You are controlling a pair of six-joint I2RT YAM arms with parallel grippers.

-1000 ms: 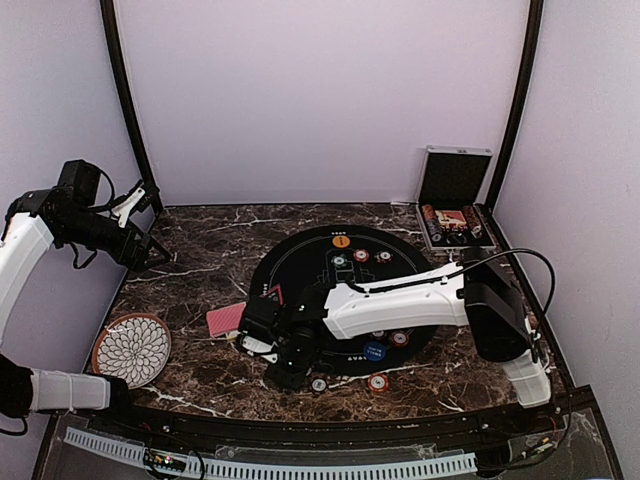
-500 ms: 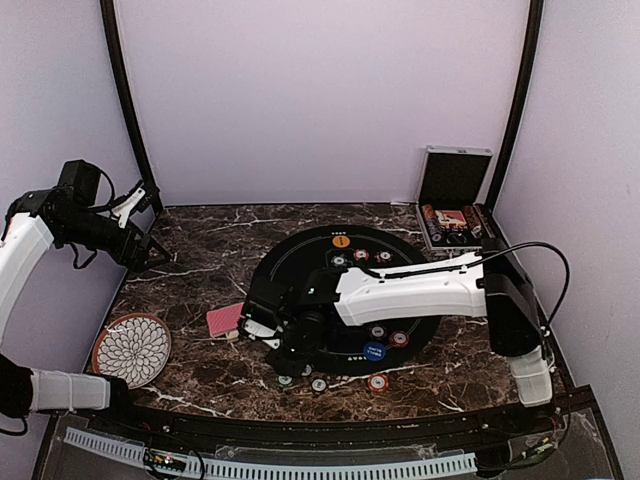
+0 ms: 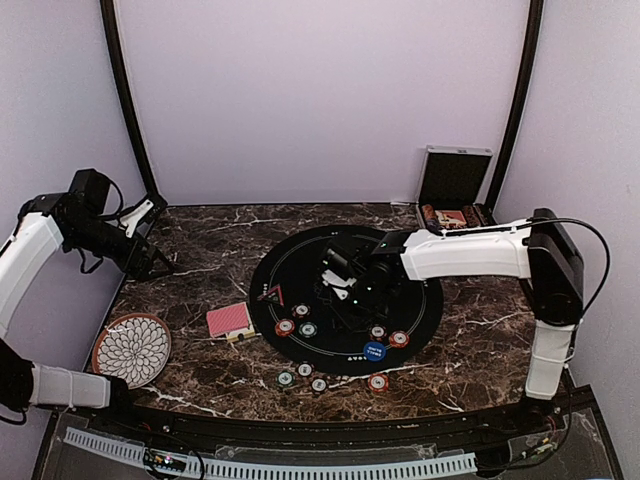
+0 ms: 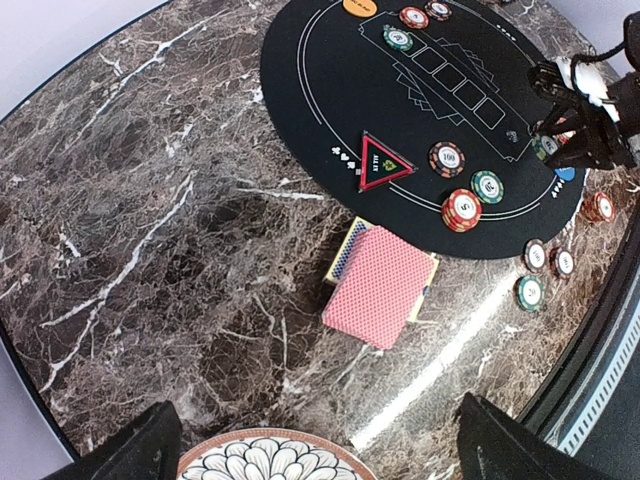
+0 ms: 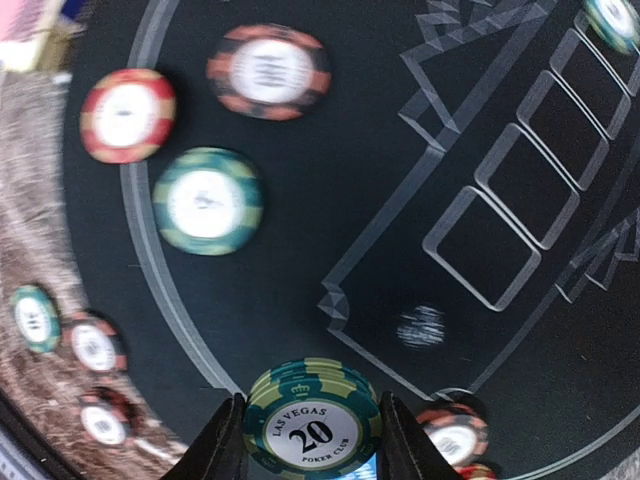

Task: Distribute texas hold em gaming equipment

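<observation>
Swung back from the near-left rim of the round black mat (image 3: 300, 262), the right arm now reaches over the mat's middle, and two chips lie uncovered where it was: a red chip (image 4: 461, 209) and a green chip (image 4: 487, 185), just inside that rim.

Well off the mat's left side sits the flower-patterned plate (image 3: 130, 348). Above and beyond it, also left of the mat, hangs the left gripper (image 3: 152, 240), jaws spread wide and holding nothing.

Just off the mat's left rim lies the red-backed card deck (image 4: 380, 285), flat on the marble. On the mat near that rim is a red triangle marker (image 4: 383, 163), with a dark "100" chip (image 4: 446, 157) beside it.

Four small chips (image 3: 304, 372) rest off the mat's near rim. Over the mat's centre, the right gripper (image 5: 312, 445) pinches a green "20" chip (image 5: 312, 425) between its fingers, lifted on the near side of the printed card boxes.

A blue button disc (image 3: 374, 351) lies on the mat's near-right part, an orange disc (image 4: 360, 7) at its far rim. Beyond the mat's far right stands the open chip case (image 3: 455, 190).
</observation>
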